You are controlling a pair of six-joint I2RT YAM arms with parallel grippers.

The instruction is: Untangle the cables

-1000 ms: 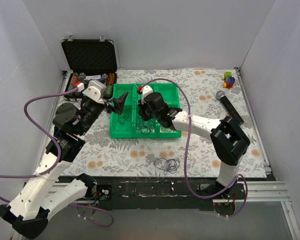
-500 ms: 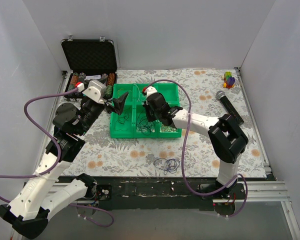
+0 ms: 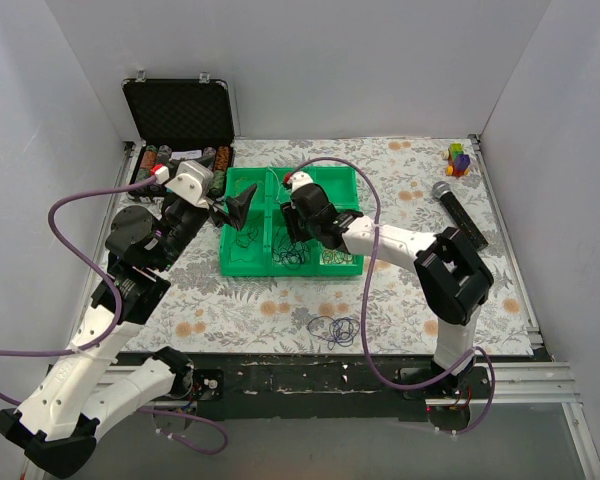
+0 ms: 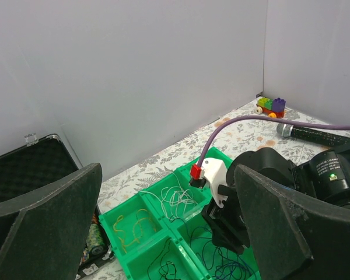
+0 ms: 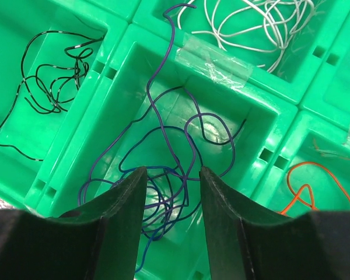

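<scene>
The cables lie sorted in a green compartment tray (image 3: 242,270). My right gripper (image 5: 172,175) hangs open just above the compartment of blue and purple wires (image 5: 160,201). One purple strand runs loosely between its fingers and drapes over the far wall; nothing is pinched. Neighbouring compartments hold black wires (image 5: 52,81), white wires (image 5: 251,23) and an orange wire (image 5: 306,186). A small dark tangle (image 3: 335,327) rests on the table near the front edge. My left gripper (image 3: 235,208) is wide open over the tray's left end, holding nothing.
An open black case (image 3: 177,112) with round chips stands at the back left. A microphone (image 3: 458,210) lies at the right, and a toy of coloured blocks (image 3: 459,158) sits in the back right corner. White walls enclose the table.
My right gripper was shut and now stands open over the blue and purple compartment, shifting slightly there. The left arm has not moved.
</scene>
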